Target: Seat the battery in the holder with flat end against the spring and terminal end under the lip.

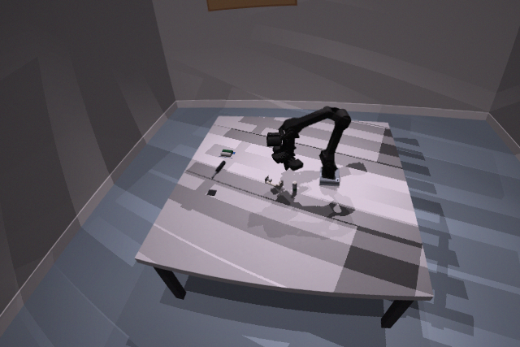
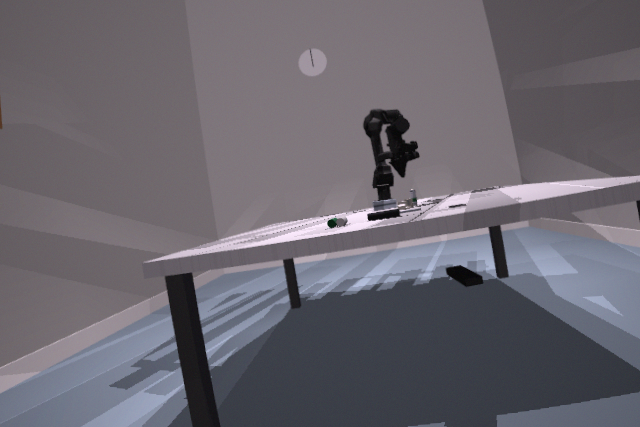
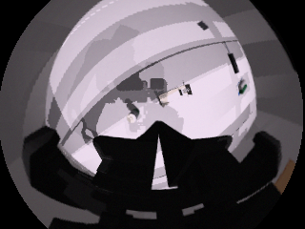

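A small grey battery (image 1: 294,187) (image 2: 412,197) (image 3: 133,114) stands upright on the table (image 1: 268,250), just right of the small metal holder (image 1: 274,181) (image 3: 175,93). The holder is too small to show whether anything lies in it. My gripper (image 1: 296,164) (image 2: 402,172) (image 3: 158,124) is shut with nothing between the fingers. It hangs above the table, over and a little behind the battery and holder, pointing down. It touches neither.
A green and white cylinder (image 1: 227,153) (image 2: 337,222) (image 3: 242,87) lies at the far left of the table. A black screwdriver (image 1: 218,168) (image 3: 233,60) and a small black square (image 1: 211,192) (image 3: 202,25) lie nearer. The arm's base (image 1: 329,179) stands right of the battery.
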Tool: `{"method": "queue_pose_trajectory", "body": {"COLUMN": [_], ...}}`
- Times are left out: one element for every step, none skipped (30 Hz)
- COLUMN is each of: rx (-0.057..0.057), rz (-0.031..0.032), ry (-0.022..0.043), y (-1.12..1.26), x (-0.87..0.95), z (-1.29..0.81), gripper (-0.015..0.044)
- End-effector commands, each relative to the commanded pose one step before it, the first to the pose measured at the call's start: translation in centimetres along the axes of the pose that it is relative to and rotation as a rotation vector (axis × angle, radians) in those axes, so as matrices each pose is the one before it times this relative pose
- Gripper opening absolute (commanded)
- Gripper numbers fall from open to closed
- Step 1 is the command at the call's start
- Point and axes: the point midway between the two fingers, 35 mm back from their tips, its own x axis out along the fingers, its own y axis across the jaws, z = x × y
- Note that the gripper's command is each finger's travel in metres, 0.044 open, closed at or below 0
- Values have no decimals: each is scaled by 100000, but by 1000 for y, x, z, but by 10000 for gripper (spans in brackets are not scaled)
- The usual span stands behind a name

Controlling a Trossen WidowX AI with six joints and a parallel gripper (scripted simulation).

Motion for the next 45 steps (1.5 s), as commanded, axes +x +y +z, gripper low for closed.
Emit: {"method": "queue_pose_trajectory", "body": {"rx": [-5690, 0, 0, 0, 0, 0, 0, 0, 0, 0, 0, 0, 0, 0, 0, 0, 1, 1, 0, 0, 0, 0, 0, 0, 0, 0, 0, 0, 0, 0, 0, 0, 0, 0, 0, 0, 0, 0, 0, 0, 0, 0, 0, 0, 0], "rz": [4838, 0, 0, 0, 0, 0, 0, 0, 0, 1, 2, 3, 4, 5, 6, 7, 8, 7, 5, 2, 0, 0, 0, 1, 4, 7, 9, 9, 10, 10, 10, 10, 11, 11, 12, 12, 12, 12, 13, 13, 13, 14, 14, 14, 15], "ry": [7726, 0, 0, 0, 0, 0, -2, -5, -7, -7, -5, -3, -1, 1, 3, 5, 7, 7, 5, 2, 0, 0, 0, 0, -1, -1, -1, -1, -1, -1, -1, -1, -1, -2, -2, -2, -2, -2, -2, -2, -2, -2, -2, -1, -1], "y": [1072, 0, 0, 0, 0, 0, -10, -27, -40, -39, -28, -16, -4, 8, 19, 31, 41, 40, 27, 10, 0, 0, 0, 27, 81, 136, 165, 165, 165, 165, 165, 165, 165, 169, 169, 169, 169, 169, 168, 168, 168, 168, 167, 167, 167], "x": [-242, 0, 0, 0, 0, 0, 120, 358, 597, 754, 755, 752, 748, 743, 738, 731, 718, 565, 337, 112, 0, 0, 0, 0, -1, -1, -2, -2, -2, -1, -1, -1, -1, -1, -1, -1, -1, -1, -1, 0, 0, 0, 0, 0, 0], "z": [-733, 0, 0, 0, 0, 0, 18, 52, 76, 76, 54, 31, 9, -13, -35, -57, -78, -77, -53, -19, 0, 0, 0, 5, 13, 21, 25, 24, 22, 21, 20, 18, 17, 16, 15, 13, 12, 11, 9, 8, 6, 5, 4, 2, 1], "gripper": [0, 0, 0, 0, 0, 0, 0, 0, 0, 0, 0, 0, 0, 0, 0, 0, 0, 0, 0, 0, 0, 0, 0, 0, 0, 0, 0, 0, 0, 0, 0, 0, 0, 0, 0, 0, 0, 0, 0, 0, 0, 0, 0, 0, 0]}}
